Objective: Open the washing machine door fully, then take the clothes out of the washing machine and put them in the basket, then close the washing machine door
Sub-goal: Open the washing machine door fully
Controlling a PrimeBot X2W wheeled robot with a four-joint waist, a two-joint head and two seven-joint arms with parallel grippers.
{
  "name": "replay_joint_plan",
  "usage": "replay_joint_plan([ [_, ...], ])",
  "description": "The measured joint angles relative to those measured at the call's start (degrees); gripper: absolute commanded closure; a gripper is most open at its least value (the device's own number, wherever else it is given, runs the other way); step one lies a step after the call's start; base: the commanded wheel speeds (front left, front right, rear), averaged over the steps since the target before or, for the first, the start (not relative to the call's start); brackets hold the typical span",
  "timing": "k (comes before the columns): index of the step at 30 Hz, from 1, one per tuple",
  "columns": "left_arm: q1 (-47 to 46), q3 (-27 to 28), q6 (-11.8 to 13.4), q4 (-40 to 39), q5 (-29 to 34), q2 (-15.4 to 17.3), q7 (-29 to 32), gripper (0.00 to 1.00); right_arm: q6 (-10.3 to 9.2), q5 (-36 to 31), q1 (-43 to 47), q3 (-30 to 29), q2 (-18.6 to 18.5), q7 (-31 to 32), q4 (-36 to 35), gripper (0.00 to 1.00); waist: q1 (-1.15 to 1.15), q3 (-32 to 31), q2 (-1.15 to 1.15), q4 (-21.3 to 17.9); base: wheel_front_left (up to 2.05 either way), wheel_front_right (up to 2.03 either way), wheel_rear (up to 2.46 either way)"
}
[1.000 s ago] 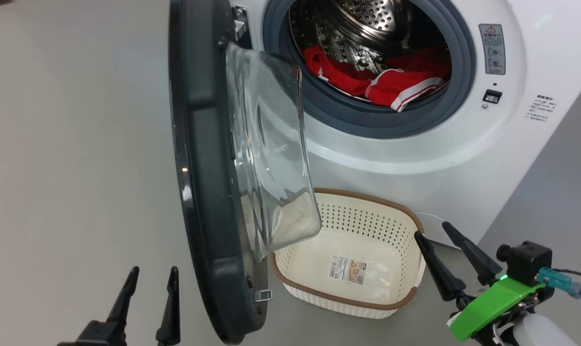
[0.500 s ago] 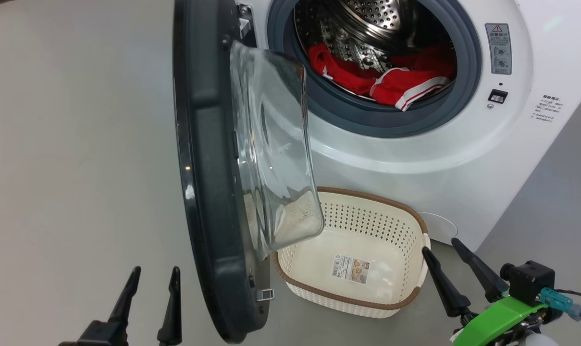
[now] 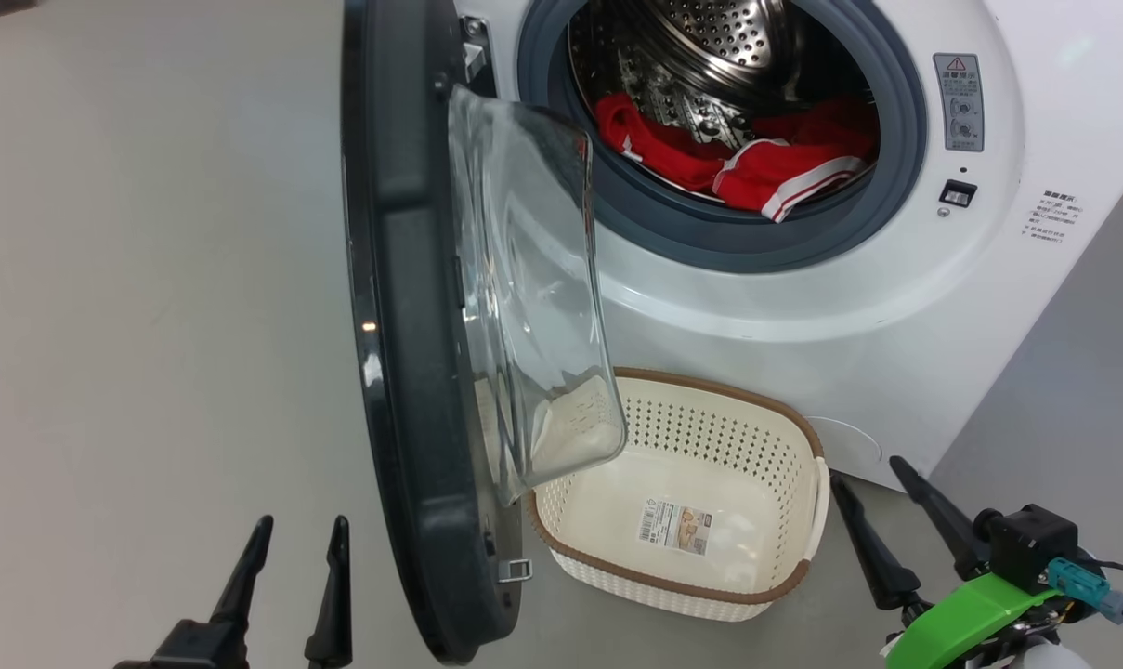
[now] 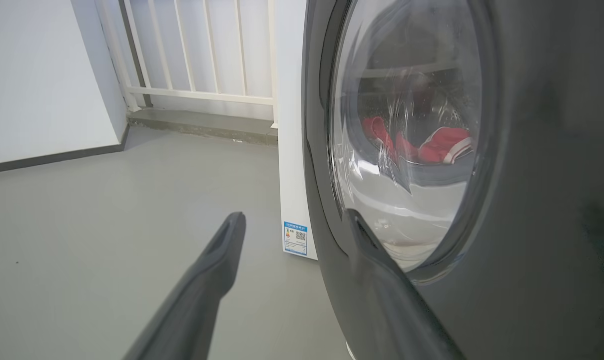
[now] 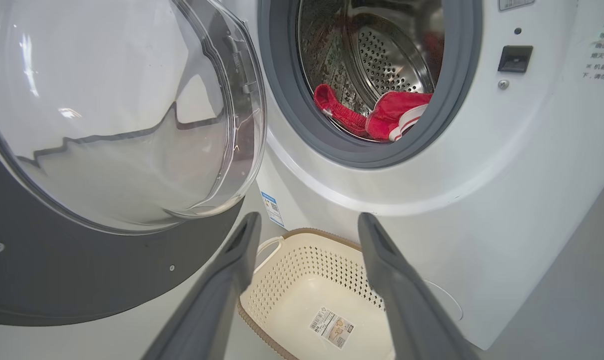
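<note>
Dark fingers of the left gripper (image 3: 301, 522) stand spread, holding nothing, at lower left above the grey floor (image 3: 106, 325). Next, the large round black-rimmed washing machine door (image 3: 403, 325) with bulging glass hangs open. Bright red, white-striped clothes (image 3: 756, 172) lie in the steel drum (image 3: 710, 37) of the big white washing machine (image 3: 803, 307). The cream perforated plastic basket (image 3: 672, 595) sits on the floor before it. Just right of it, the right gripper (image 3: 866, 470) is spread too, empty.

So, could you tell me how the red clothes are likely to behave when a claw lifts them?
Probably floppy: the clothes lie crumpled in folds in the drum, so they should drape and trail. Likely light, being thin fabric. As they lie close to the gasket, a trailing edge might snag there.
</note>
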Motion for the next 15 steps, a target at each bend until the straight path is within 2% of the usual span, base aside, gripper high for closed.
replay_joint_plan([
  [15,0.0,0.0,0.0,0.2,0.0,0.0,0.0,0.0,0.0,-9.0,2.4,-4.1,1.8,0.0,-0.9,0.0,0.0,-0.6,0.0,-0.1,0.0,0.0,0.0],
])
